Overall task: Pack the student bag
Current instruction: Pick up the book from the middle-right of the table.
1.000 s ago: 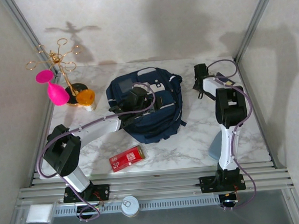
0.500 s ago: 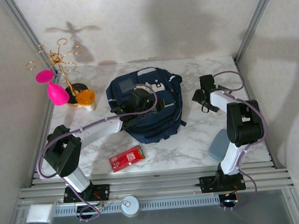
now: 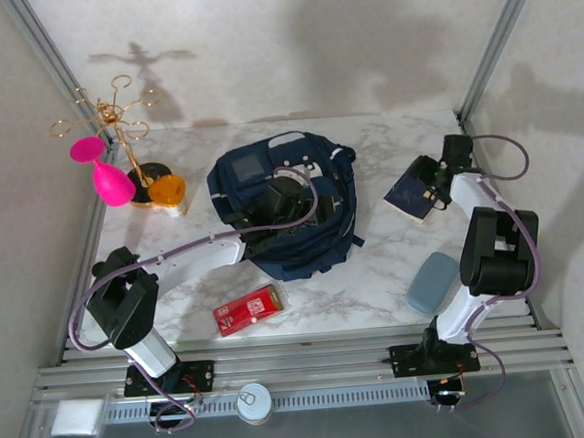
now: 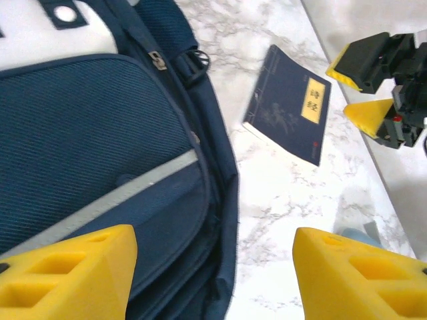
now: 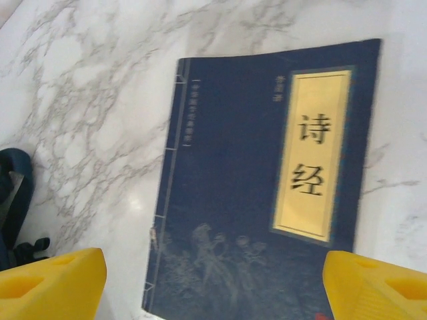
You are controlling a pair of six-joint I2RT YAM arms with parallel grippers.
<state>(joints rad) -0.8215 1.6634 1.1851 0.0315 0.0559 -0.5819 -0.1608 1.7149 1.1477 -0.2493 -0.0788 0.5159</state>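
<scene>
A: What is being carried by the desk, and where is the bag being kept?

B: A white desk with grey marble veining (image 3: 375,263) is being taken up near its middle by the navy-blue fabric backpack with thin pale stripes and grey-white patches (image 3: 319,242), which is being supported flat on it. To its right, with bare marble between them, a thin dark-blue book with a yellow title label (image 3: 409,199) is being borne face up. A flat red packet (image 3: 247,309) is being carried near the front edge. A rounded pale blue-grey case (image 3: 433,281) is being carried at the near right.

A: And the room?

B: The desk is being closed in by pale textured walls (image 3: 290,49), on which soft shadows are being cast. The far corners are being framed by slanting metal posts (image 3: 490,45). The near edge is being lined by aluminium rails (image 3: 302,364). In the far-left corner a gold wire stand (image 3: 114,116) is being crowded by a bright pink piece (image 3: 109,177) and an orange piece (image 3: 167,191).

A: How are the hands being held?

B: The left hand (image 4: 213,270) is being held over the backpack's right edge, its yellow fingers (image 4: 67,267) spread partway with nothing between them. The right hand (image 5: 213,287) is being held at the book, its jaws parted wide and nothing gripped. The cover is not being touched.
</scene>
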